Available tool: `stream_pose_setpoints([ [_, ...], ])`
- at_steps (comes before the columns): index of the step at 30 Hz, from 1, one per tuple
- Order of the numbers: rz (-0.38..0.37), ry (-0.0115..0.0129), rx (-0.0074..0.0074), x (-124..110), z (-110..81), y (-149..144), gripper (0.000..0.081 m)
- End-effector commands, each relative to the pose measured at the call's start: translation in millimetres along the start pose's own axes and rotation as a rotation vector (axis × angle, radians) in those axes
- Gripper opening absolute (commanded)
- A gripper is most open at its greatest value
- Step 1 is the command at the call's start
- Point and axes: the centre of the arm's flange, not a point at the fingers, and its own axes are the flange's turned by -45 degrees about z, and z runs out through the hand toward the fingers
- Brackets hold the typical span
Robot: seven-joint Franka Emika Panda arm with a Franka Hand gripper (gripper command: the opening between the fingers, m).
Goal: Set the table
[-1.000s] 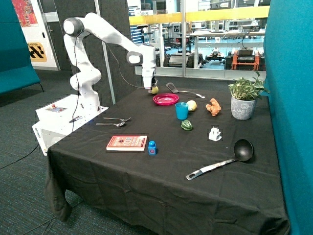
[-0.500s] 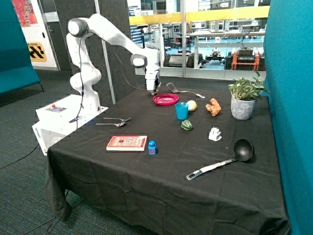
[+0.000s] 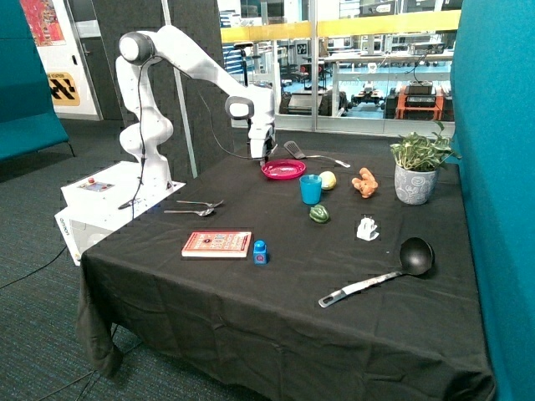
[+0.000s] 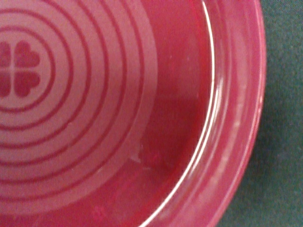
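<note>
The gripper [image 3: 264, 156] is held low over the rim of the round pink plate [image 3: 283, 170] with ring pattern [image 4: 71, 94] near the far edge of the large black-clothed table [image 3: 276, 309], its grip state not discernible, with a blue cup [image 3: 310, 190] just beside the plate.

Gripper [image 3: 264, 156] low, arm outstretched

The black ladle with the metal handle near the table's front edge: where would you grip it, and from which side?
Grip the black ladle with the metal handle at mid-handle, coming straight down from above with the end effector set across the shaft. It lies flat on the black cloth table; the handle is slim and clear of other things, while the bowl is wide.
</note>
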Motion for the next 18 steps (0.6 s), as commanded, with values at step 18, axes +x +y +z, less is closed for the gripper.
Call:
stream_pose_setpoints([
  [18, 0.052, 0.0001, -0.0027, 24.0, 23.5, 1.0, 0.0384],
])
